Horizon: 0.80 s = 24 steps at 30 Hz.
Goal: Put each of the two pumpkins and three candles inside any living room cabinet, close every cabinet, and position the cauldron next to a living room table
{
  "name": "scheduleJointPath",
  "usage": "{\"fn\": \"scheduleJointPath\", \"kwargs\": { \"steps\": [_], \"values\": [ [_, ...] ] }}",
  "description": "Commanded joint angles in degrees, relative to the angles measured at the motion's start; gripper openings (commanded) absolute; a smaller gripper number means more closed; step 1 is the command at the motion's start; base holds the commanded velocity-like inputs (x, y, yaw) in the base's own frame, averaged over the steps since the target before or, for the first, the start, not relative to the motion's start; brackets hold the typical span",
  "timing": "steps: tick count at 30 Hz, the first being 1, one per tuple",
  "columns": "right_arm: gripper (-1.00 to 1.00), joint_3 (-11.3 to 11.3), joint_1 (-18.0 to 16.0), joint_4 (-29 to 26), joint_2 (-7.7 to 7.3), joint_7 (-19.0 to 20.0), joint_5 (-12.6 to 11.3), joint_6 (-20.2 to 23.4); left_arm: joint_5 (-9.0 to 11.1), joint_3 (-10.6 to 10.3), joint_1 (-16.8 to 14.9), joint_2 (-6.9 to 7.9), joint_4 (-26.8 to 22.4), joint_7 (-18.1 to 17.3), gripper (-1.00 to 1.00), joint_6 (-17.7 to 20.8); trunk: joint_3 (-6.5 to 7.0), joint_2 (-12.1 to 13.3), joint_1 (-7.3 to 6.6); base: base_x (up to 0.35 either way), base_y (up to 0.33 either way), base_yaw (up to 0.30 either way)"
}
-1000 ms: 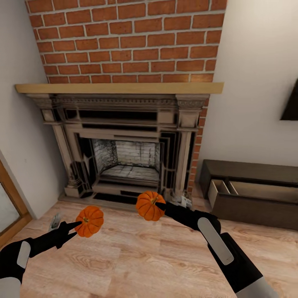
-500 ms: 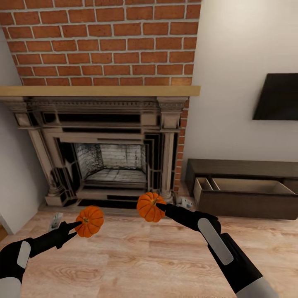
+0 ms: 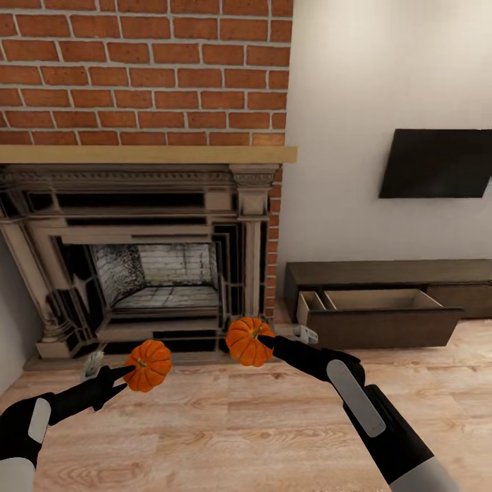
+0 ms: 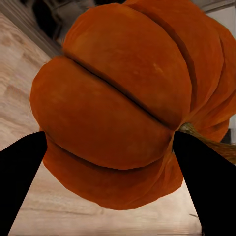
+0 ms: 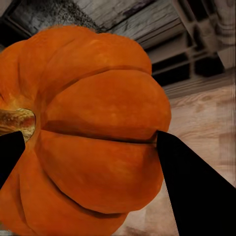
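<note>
Transport stage. The left gripper (image 3: 128, 372) is clamped on one pumpkin (image 3: 148, 365), the right gripper (image 3: 263, 339) on the other pumpkin (image 3: 247, 340), both carried clear of the floor; the cabinet (image 3: 383, 316), drawer open to receive them, lies beyond the right gripper.

Setting: home living room. Evidence: brick chimney breast (image 3: 143, 68) above an ornate fireplace (image 3: 137, 260) with wooden mantel (image 3: 147, 154); wall-mounted dark screen (image 3: 437, 164); low dark wood cabinet (image 3: 383, 328), drawer open; wood plank floor (image 3: 239, 424).
</note>
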Motion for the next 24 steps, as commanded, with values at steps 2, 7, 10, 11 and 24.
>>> {"fn": "scheduleJointPath", "kwargs": {
  "steps": [2,7,10,11,24],
  "values": [
    [-1.0,0.0,0.0,0.0,0.0,0.2,-0.3,-0.1,0.7,0.0,0.0,-0.01,0.0,0.1,-1.0,0.2,0.13,0.0,0.0,0.0,0.0,-0.242],
    [-1.0,0.1,0.0,0.0,0.0,0.2,-0.4,-2.6,0.7,0.0,0.0,0.06,0.0,0.1,-1.0,0.3,0.44,0.0,0.0,0.0,0.0,-0.243],
    [-1.0,0.0,0.0,0.0,0.0,0.2,-0.4,-2.9,0.7,0.1,0.0,0.08,0.0,0.1,-1.0,0.3,0.62,0.0,0.0,0.0,0.0,-0.243],
    [-1.0,0.0,0.0,0.0,0.0,0.2,-0.4,-2.9,0.7,0.1,0.0,0.08,0.0,0.1,-1.0,0.3,0.68,0.0,0.0,0.0,0.0,-0.243],
    [-1.0,-0.2,0.0,0.7,0.0,0.3,-0.5,-3.0,0.7,0.1,0.0,0.08,0.0,0.1,-1.0,0.3,1.47,0.0,0.0,0.0,0.0,-0.243]
  ]
}}
